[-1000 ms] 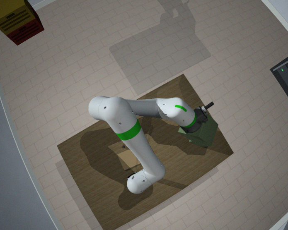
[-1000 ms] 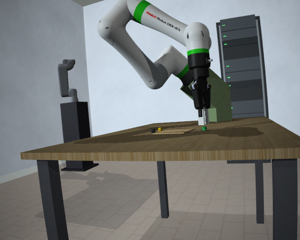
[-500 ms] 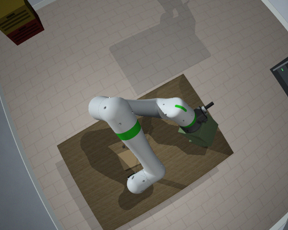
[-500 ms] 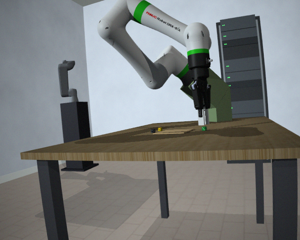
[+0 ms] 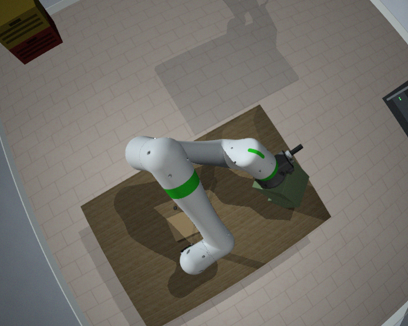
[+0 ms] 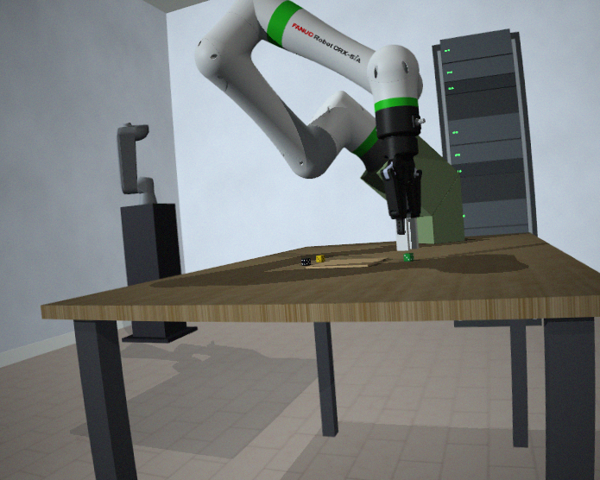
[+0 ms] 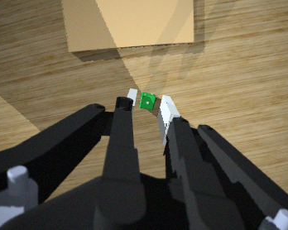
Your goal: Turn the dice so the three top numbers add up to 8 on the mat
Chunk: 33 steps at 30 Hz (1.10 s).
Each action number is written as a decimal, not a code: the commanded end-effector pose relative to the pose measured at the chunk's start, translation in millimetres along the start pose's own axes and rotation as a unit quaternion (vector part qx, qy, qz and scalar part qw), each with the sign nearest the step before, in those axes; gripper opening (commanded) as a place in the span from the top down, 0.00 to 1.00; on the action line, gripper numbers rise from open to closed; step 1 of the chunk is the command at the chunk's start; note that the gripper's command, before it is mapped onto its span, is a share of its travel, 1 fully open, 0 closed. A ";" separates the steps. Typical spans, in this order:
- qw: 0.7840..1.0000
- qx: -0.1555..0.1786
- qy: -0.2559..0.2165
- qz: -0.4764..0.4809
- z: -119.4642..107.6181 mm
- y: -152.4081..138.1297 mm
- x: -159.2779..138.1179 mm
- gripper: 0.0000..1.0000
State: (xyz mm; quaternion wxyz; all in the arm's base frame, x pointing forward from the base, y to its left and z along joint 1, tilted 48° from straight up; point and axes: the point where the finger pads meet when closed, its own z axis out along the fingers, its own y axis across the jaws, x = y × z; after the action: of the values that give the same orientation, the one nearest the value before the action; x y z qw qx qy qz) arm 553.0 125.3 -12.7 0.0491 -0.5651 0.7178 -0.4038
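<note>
A small green die (image 7: 147,100) lies on the wooden table, off the tan mat (image 7: 129,22), with one pip showing on top. It also shows in the exterior view (image 6: 407,256), to the right of the mat (image 6: 341,262). My gripper (image 7: 147,104) points straight down just above this die, its white fingertips narrowly apart on either side of it and holding nothing. In the exterior view the gripper (image 6: 406,240) hangs a little above the die. A black die (image 6: 305,261) and a yellow die (image 6: 319,258) lie by the mat's left end. From overhead the arm hides the gripper.
A green box (image 6: 439,201) stands on the table right behind the gripper and also shows from overhead (image 5: 288,189). A dark server rack (image 6: 483,134) stands beyond the table. A second robot on a pedestal (image 6: 150,242) stands at the left.
</note>
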 end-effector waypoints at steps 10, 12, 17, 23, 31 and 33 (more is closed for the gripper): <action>1.000 0.000 0.000 0.000 -0.2 0.0 -0.2 0.81; 1.000 0.000 0.000 0.000 -0.1 0.0 -0.2 0.81; 1.000 0.000 0.000 0.000 1.7 0.0 -0.2 0.81; 1.000 0.000 0.000 0.000 5.6 0.0 -0.2 0.81; 1.000 0.000 0.000 0.000 16.0 0.0 -0.2 0.81; 1.000 0.000 0.000 0.000 18.2 0.0 -0.2 0.81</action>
State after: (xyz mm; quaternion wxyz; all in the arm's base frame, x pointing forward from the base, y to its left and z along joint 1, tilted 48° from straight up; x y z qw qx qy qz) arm 560.9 117.4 -22.8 0.0489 -0.5651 0.7178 -0.4037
